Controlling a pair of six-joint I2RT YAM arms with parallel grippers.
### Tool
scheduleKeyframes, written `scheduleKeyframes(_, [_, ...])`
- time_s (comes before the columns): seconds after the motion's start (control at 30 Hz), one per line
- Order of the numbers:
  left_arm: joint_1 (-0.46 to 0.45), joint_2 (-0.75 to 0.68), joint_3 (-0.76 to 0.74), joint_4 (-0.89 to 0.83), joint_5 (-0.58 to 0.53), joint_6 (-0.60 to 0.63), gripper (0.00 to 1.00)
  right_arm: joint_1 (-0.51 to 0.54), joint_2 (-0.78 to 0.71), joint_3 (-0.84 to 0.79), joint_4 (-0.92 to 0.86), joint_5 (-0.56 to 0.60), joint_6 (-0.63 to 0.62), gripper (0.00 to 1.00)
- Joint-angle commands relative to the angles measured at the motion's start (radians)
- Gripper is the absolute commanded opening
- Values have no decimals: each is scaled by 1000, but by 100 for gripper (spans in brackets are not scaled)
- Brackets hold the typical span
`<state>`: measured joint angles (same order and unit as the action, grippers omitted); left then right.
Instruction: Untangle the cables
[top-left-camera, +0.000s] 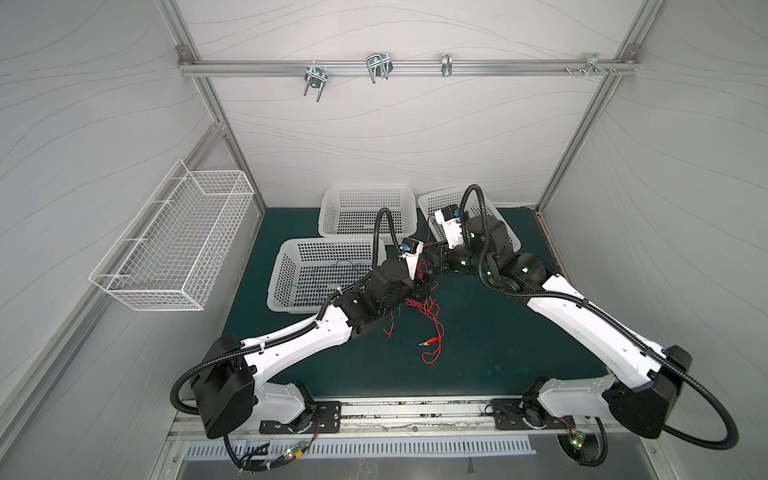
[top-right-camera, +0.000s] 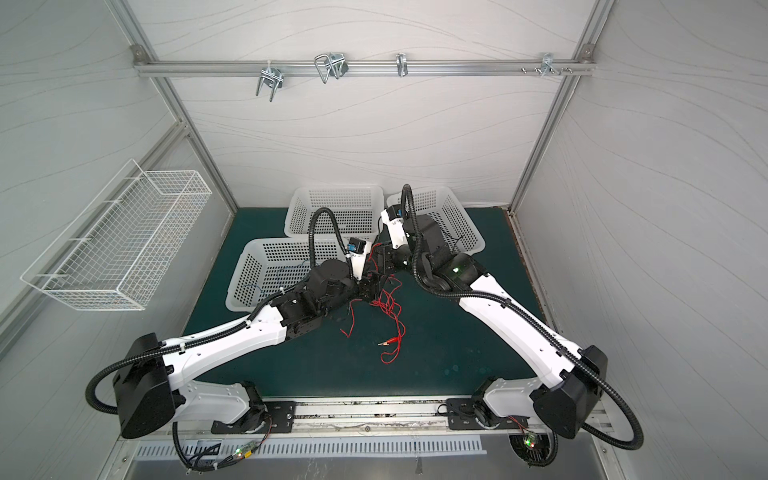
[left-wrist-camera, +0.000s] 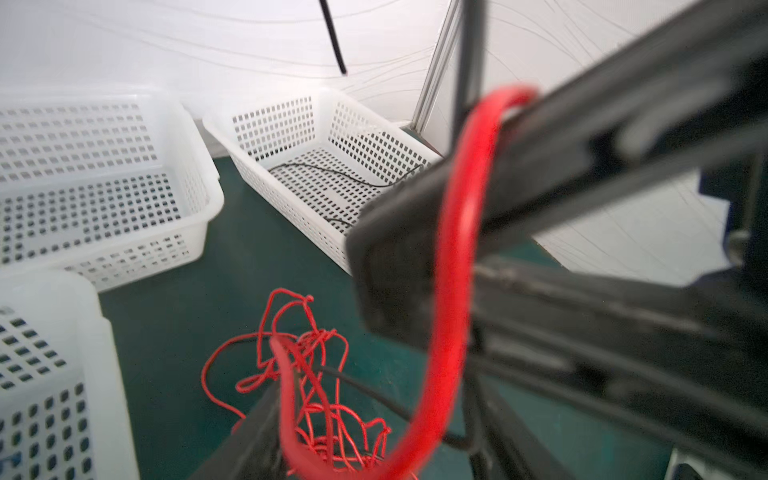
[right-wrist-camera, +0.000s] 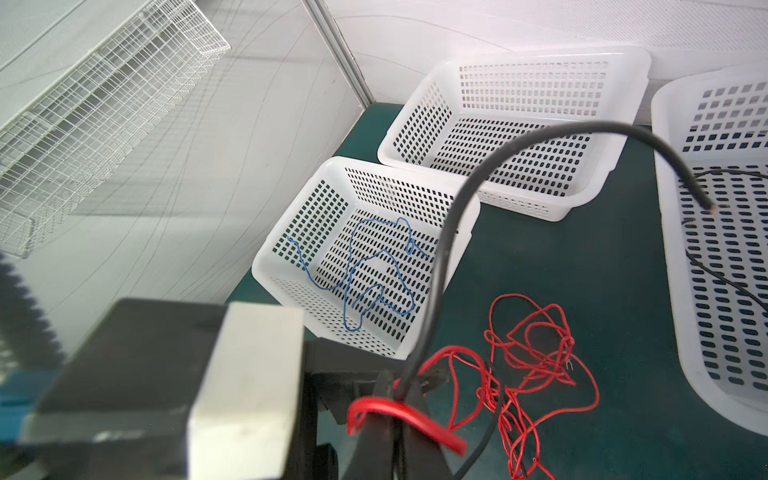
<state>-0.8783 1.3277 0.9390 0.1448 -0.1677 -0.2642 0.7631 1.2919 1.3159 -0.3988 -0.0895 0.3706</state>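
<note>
Though crowded in the middle, mat (top-left-camera: 498, 332): dark green, carrying three white baskets at the back and loose wire in the centre.
Left basket (top-left-camera: 279, 282): holding a blue cable (right-wrist-camera: 351, 257), well apart from the rest.
Middle basket (top-left-camera: 328, 216): no wire visible inside.
Right basket (left-wrist-camera: 282, 203): holding a black wire (left-wrist-camera: 332, 171) flat on its floor.
Right gripper (right-wrist-camera: 399, 395): clenched on a black cable (right-wrist-camera: 453, 212), free end arching upward; red loop (left-wrist-camera: 453, 249) draped over the same jaws.
Left gripper (top-left-camera: 419, 291): just beside the right one, jaws apart, red loop passing between; no firm hold visible.
Red tangle (top-left-camera: 428, 311): on the mat beneath both grippers, knotted, strands trailing toward the front edge.
Clip (top-left-camera: 424, 343): small, on a trailing strand, near the front of the tangle.
Biggest risk: pulling the grippers apart now, likely tightening the knot because of the loop wrapped round the clenched jaws.
Lesser risk: left jaws closing on two strands together, dragging the whole tangle instead of one cable.
Smallest risk: clip snagging a loop during any lift.
</note>
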Motion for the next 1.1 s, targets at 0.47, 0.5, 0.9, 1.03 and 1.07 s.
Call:
scheduleKeyframes(0.47, [-1,54,159,-66,65,-84,0,-40,-87,-94,-33,126,-17,11])
scheduleKeyframes(0.5, [2,54,168,-84,61,-96,0,-46,-95,-111,-35,134,-17,16])
scheduleKeyframes(0.9, [121,88,292,-263,215,-367,0,-73,-302,-375,25,203,-99,47])
scheduleKeyframes(1.03, [123,116,360,-348,236,-387,0,-73,-335,-449,75,151,-129,50])
scheduleKeyframes(1.07, [123,123,374,-365,246,-390,0,-74,-336,-459,90,138,-129,51])
